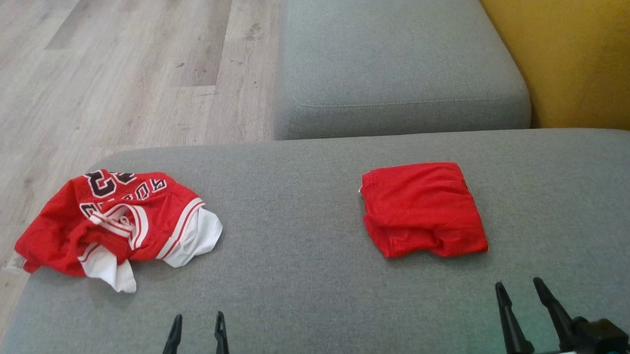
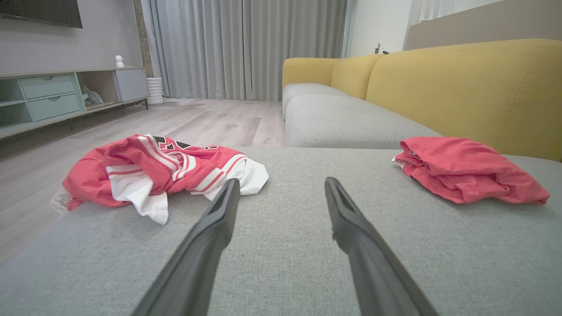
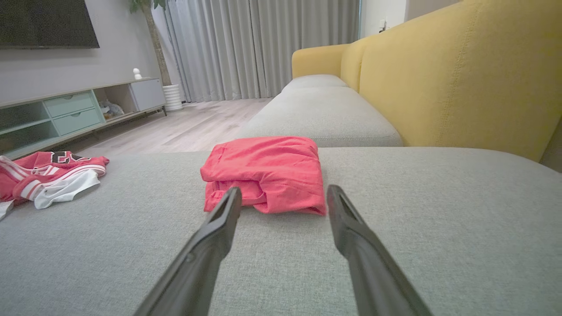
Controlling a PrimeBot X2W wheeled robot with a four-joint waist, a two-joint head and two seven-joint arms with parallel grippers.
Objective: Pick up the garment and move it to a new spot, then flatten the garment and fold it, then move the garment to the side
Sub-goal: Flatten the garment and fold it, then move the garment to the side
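Two garments lie on the near grey cushion point(image 1: 309, 303), well apart.

No. 1: red-and-white jersey point(image 1: 118, 226), crumpled, at the cushion's left end. Black lettering faces up, white fabric shows at the front. Its left side reaches the cushion's edge by the wood floor point(image 1: 107, 74).

No. 2: plain red garment point(image 1: 423, 209), folded into a compact rectangle, right of centre.

Two grippers, both low at the cushion's near side, neither touching cloth.
- Left gripper point(image 1: 199, 314): 2 fingers apart, nothing betw. them, pointing at bare cushion betw. the garments; jersey is the nearer one.
- Right gripper point(image 1: 518, 282): 2 fingers apart, nothing held. Stands near the folded garment's near edge; in right wrist view the fold lies just ahead of the tips.

Three grey cushions in all; 2nd cushion point(image 1: 394, 53) sits beyond the first. One yellow backrest point(image 1: 577, 47) along the right.
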